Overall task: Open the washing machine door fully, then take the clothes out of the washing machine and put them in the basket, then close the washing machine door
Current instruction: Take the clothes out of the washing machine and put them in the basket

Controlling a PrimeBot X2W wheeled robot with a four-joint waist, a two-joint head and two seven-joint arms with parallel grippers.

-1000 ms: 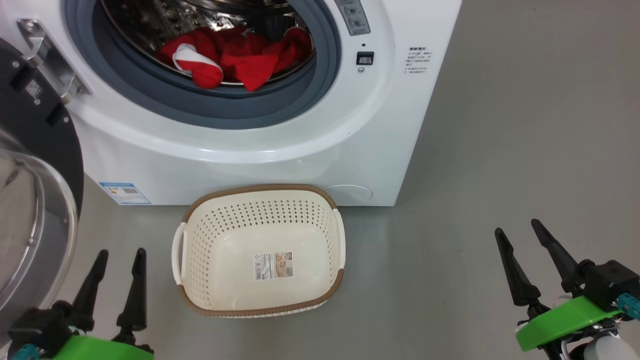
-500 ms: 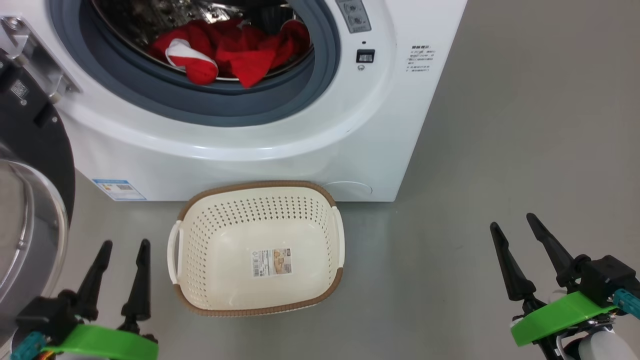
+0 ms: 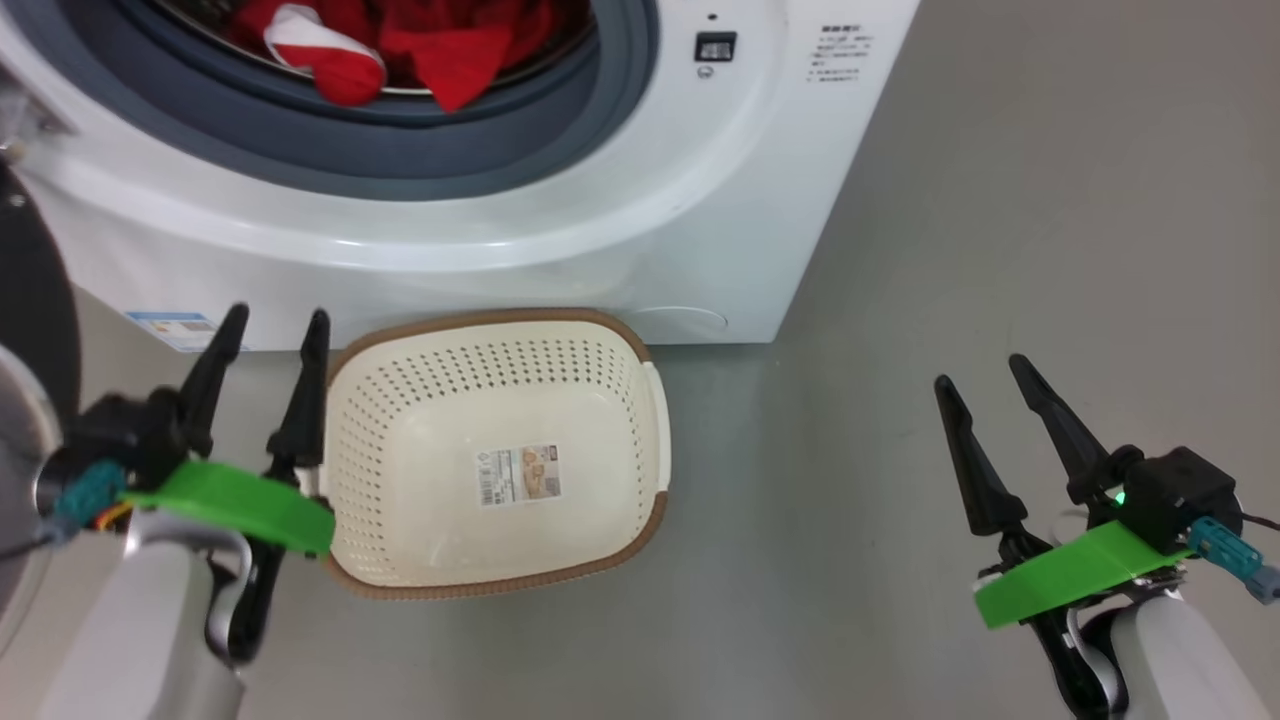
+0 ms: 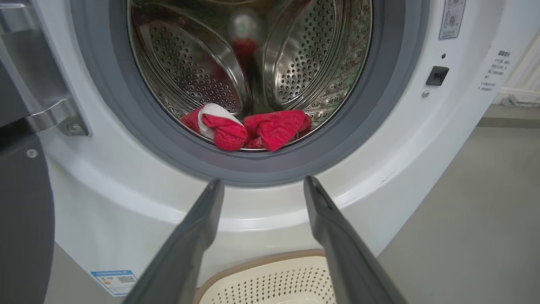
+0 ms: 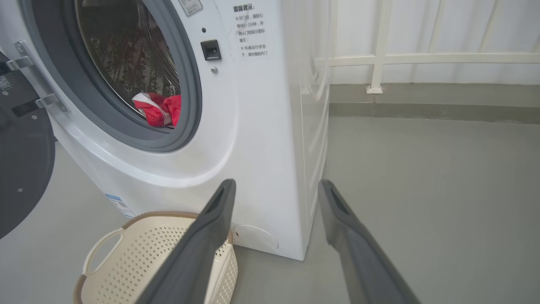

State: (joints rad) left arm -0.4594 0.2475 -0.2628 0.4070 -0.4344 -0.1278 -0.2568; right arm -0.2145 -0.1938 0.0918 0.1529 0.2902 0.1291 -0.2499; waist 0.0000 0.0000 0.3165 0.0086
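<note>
In front of the washing machine (image 3: 600, 230), in the head view, the basket (image 3: 480, 318) stands on the grey floor (image 3: 1000, 200), close against the machine's base. The left claw (image 3: 278, 313) hangs just beside the basket's left rim, fingers spread wide and holding nothing. The right claw (image 3: 978, 370) is well apart to the right, equally wide and empty. In the left wrist view, the red clothes (image 4: 253, 128) lie at the drum's (image 4: 295, 63) front lip against the grey gasket (image 4: 358, 126). In the right wrist view, the door (image 5: 21, 169) stands swung open at the left.
</note>
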